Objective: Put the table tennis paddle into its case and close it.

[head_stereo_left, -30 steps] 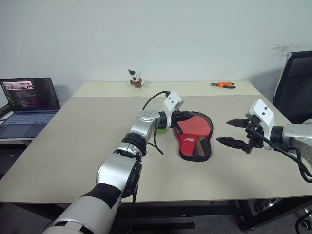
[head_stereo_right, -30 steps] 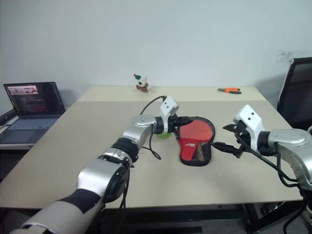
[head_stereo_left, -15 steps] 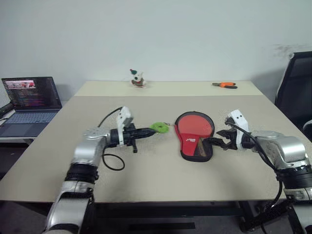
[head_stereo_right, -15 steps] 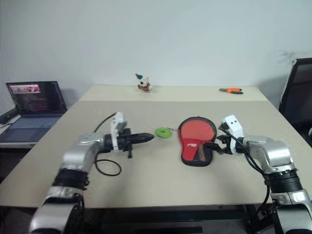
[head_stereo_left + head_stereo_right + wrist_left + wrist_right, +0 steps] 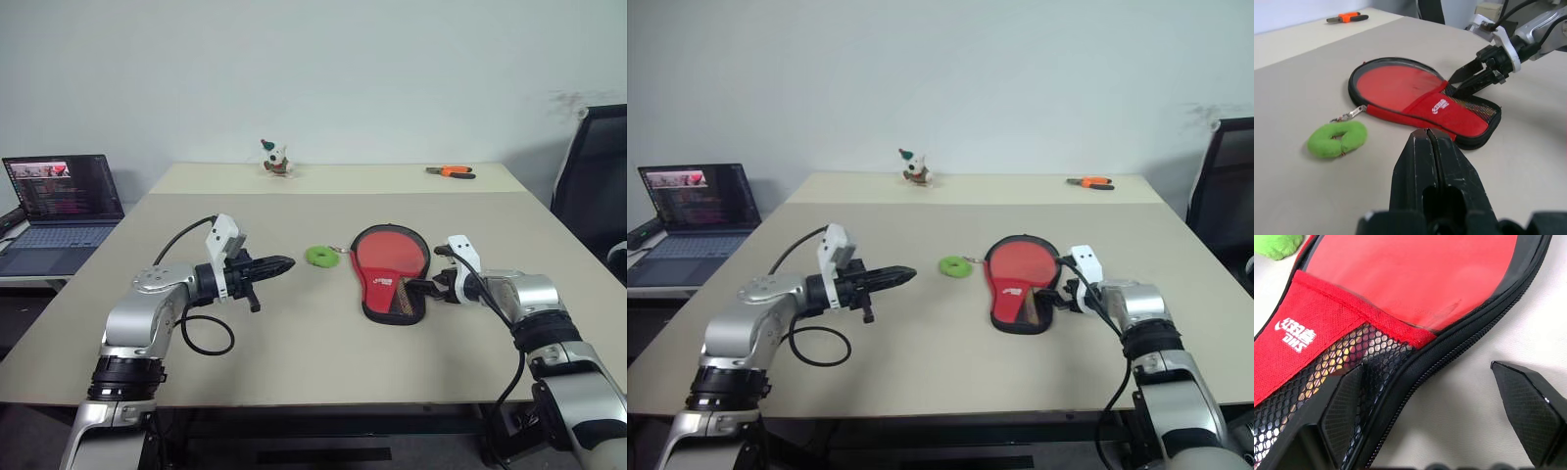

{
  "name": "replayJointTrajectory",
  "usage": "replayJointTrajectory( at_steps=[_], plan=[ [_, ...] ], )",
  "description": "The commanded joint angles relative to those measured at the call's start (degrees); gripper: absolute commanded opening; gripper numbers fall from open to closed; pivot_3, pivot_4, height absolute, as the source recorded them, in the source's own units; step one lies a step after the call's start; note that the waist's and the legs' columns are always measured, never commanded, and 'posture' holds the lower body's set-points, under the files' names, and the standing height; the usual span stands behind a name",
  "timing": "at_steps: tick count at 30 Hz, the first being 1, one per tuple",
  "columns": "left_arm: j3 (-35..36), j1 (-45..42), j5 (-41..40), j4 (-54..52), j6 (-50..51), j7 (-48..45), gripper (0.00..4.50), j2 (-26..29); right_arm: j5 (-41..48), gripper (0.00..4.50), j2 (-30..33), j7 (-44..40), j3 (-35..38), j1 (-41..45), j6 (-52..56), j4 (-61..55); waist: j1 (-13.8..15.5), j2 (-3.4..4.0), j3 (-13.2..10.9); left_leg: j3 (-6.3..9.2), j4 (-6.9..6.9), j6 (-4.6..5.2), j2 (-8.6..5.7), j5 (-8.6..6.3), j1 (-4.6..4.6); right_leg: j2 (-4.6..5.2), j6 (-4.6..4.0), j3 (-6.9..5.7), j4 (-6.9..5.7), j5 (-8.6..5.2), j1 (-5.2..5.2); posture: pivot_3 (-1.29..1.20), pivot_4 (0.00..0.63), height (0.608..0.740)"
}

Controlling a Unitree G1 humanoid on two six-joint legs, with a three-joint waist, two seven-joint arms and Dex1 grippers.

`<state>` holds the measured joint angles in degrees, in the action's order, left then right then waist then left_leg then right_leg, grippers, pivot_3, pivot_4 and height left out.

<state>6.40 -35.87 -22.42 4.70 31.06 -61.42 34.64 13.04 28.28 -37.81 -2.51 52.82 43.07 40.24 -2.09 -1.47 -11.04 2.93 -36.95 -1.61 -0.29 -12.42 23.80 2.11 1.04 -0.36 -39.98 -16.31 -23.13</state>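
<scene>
The case [image 5: 390, 294] lies flat at mid-table, red logo panel and black mesh facing up. The table tennis paddle's [image 5: 392, 253] round red face shows inside its black zip rim, the handle hidden under the panel. A lime-green fob [image 5: 319, 256] rests on the table left of the case. My left gripper [image 5: 286, 262] is shut and empty, pointing at the fob from a short way off. My right gripper [image 5: 1420, 372] is open astride the case's right edge, one finger [image 5: 1344, 401] on the mesh and the other over bare table.
On a side desk at the left stands an open laptop [image 5: 59, 201]. A small toy figure [image 5: 273, 157] and orange-handled pliers [image 5: 451, 170] lie near the table's [image 5: 294, 333] far edge. A black chair [image 5: 593, 166] stands at the right.
My left arm has drawn back to the left, away from the case, and the fob now lies in the open. My right gripper has come down and in to the case's right edge.
</scene>
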Motion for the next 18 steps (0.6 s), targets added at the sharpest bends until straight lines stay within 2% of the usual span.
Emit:
replayJointTrajectory(
  at_steps=[1, 2, 6, 12, 18],
  plan=[
    [0.36, -0.29, -0.99, -2.26, -0.23, 0.74, 0.03, 1.16, -1.39, 4.50, -1.08, -2.63, -1.70, -0.11, 0.67, 1.32, -0.01, -0.01, 0.01, -0.01, 0.00, 0.00, 0.00, 0.00, -0.02, -0.01, 0.00, 0.00, -0.01, 0.00, 0.02, 0.00, 0.150, 0.740],
    [0.28, -0.32, -1.03, -2.23, -0.31, 0.82, 0.03, 1.22, -1.57, 4.50, -1.44, -3.32, -2.05, -0.26, 1.04, 1.11, -0.01, -0.01, 0.02, -0.01, 0.00, 0.00, 0.01, 0.00, -0.02, -0.03, 0.00, -0.01, -0.01, 0.00, 0.03, 0.00, 0.150, 0.740],
    [-0.17, -0.54, -1.03, -2.09, -0.49, 1.02, 0.00, 1.41, -1.97, 3.65, -3.55, -5.66, -3.55, -0.35, 2.43, -0.22, -0.28, -0.03, 0.04, -0.01, 0.01, 0.00, 0.05, 0.00, -0.03, -0.06, -0.02, -0.01, -0.01, 0.01, 0.03, 0.00, 0.150, 0.740],
    [-0.50, -0.54, -1.09, -2.19, -0.64, 1.23, 0.00, 1.76, -3.55, 1.70, -6.85, -6.01, -3.47, 0.92, 2.23, 1.48, -1.28, -0.04, 0.05, 0.03, 0.02, 0.00, 0.11, 0.00, -0.09, -0.09, -0.06, 0.05, -0.03, 0.03, 0.03, 0.00, 0.150, 0.740],
    [-0.49, 0.88, -1.73, -3.42, 0.10, 0.52, 0.00, 2.98, -3.75, 0.01, -9.10, -6.22, -2.08, 3.29, 1.41, 5.92, -1.57, -0.05, 0.06, -0.05, 0.08, 0.00, 0.13, 0.00, -0.34, -0.20, -0.15, 0.34, -0.07, 0.09, 0.06, 0.00, 0.150, 0.740]
  ],
)
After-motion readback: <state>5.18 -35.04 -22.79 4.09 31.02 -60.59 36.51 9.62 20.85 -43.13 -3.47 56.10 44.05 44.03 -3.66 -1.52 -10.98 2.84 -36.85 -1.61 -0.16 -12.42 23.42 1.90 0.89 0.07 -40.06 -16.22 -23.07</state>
